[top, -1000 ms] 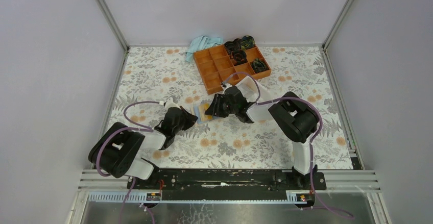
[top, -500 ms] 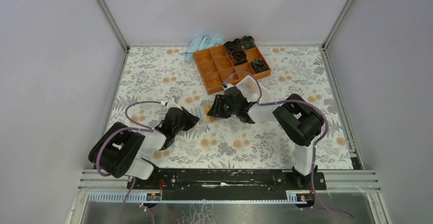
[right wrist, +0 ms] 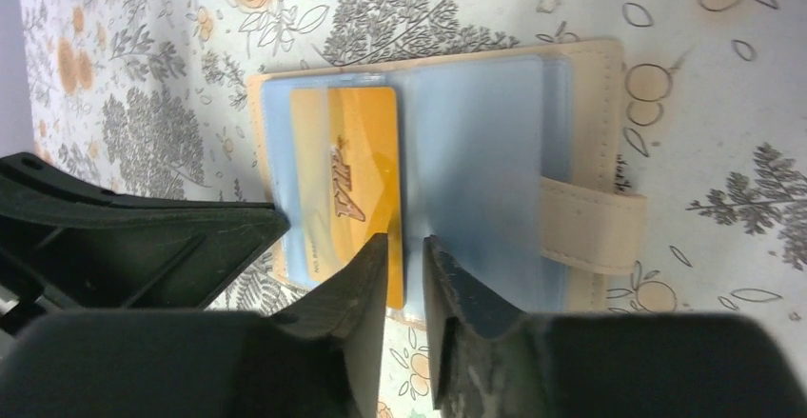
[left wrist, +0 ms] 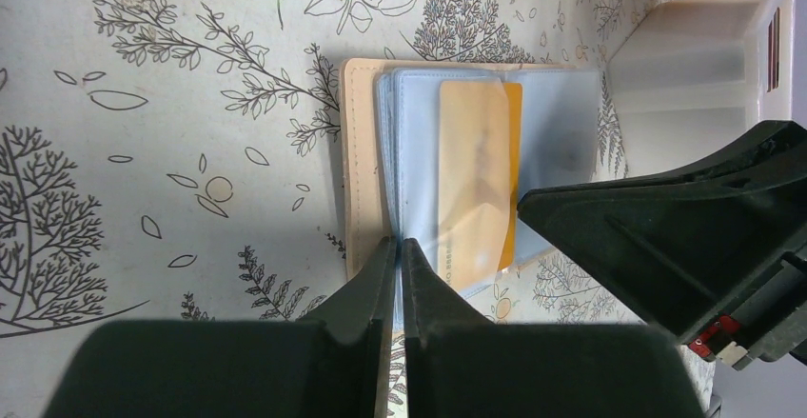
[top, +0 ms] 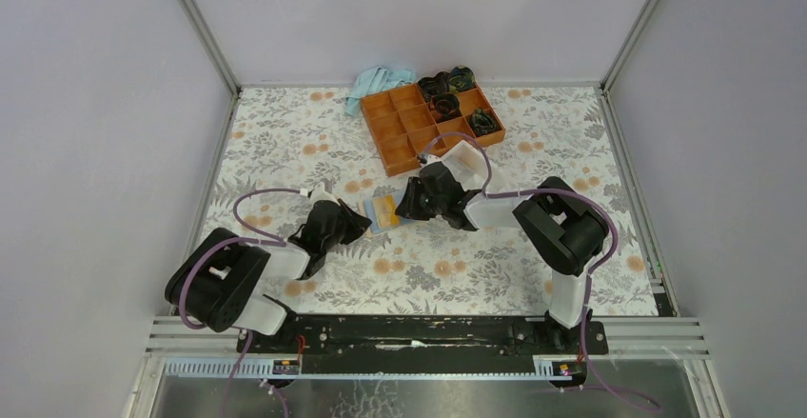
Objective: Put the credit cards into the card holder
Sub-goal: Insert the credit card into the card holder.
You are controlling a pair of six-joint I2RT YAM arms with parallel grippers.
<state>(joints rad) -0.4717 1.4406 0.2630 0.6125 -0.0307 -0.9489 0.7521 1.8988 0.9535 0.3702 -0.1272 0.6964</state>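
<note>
Card holder point(top: 383, 211) open flat on floral table cover point(top: 285, 142), near mid-table, between the 2 grippers. Tan outer edge showing around a stack of pale blue clear sleeves; closure tab point(right wrist: 590, 223) sticking out on one long side. 1 yellow-orange credit card point(right wrist: 343, 189) seated inside a sleeve, seen through the plastic, with script lettering on its face. Left gripper point(left wrist: 400, 244) low at the holder's near edge, close to the spine of the sleeves, fingers pressed together with only a hairline slit; cannot tell whether a sleeve edge is caught in it. Right gripper point(right wrist: 404, 247) over the middle of the open holder, tips just beside the card's edge, fingers drawn close with a narrow gap and blue sleeve visible through it; cannot tell whether pinching or merely hovering. Each gripper's black housing visible in the other's wrist view, facing across the holder. Beyond the holder, toward the back wall: orange compartment tray point(top: 390, 132), dark items point(top: 445, 106) in several far-right compartments, and a crumpled light blue cloth point(top: 376, 82) touching its back-left corner.
</note>
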